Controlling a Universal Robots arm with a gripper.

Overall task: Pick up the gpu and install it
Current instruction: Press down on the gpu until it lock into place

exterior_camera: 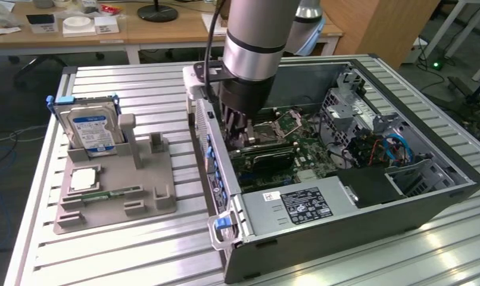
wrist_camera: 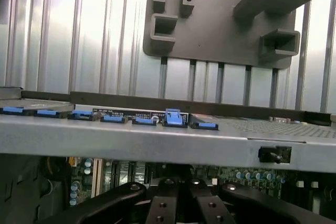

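The arm is seen lowered into the open computer case (exterior_camera: 430, 179) that lies on its side on the slatted metal desk (exterior_camera: 128, 250), and the fingers (exterior_camera: 238, 132) are set down just above the motherboard (exterior_camera: 299, 158), close to the case's rear wall with its row of blue slot clips (wrist_camera: 173, 118). The fingers are drawn in narrow, as closed as they get, and a thin dark edge that appears to be the gpu (exterior_camera: 260, 156) is seen directly beneath them, standing upright on the motherboard; it is not gripped, and whether it is touched cannot be told, since the contact is hidden by the arm. In the wrist view the black bases of the fingers (wrist_camera: 178, 203) are seen low in the case, with green board and capacitors just beyond them and the grey rear wall crossing beyond that. Past that wall, well apart from the fingers, a grey parts holder (exterior_camera: 113, 185) is laid on the desk; a silver hard drive with a blue label (exterior_camera: 93, 132) is stood upright in its far slot, a square silver processor (exterior_camera: 83, 179) is laid flat nearer, and a narrow green memory stick (exterior_camera: 105, 194) is laid beside it. On the other side of the fingers, within the case, the boxed power supply (exterior_camera: 304, 205) with its label and the blue cables (exterior_camera: 399, 149) are found.
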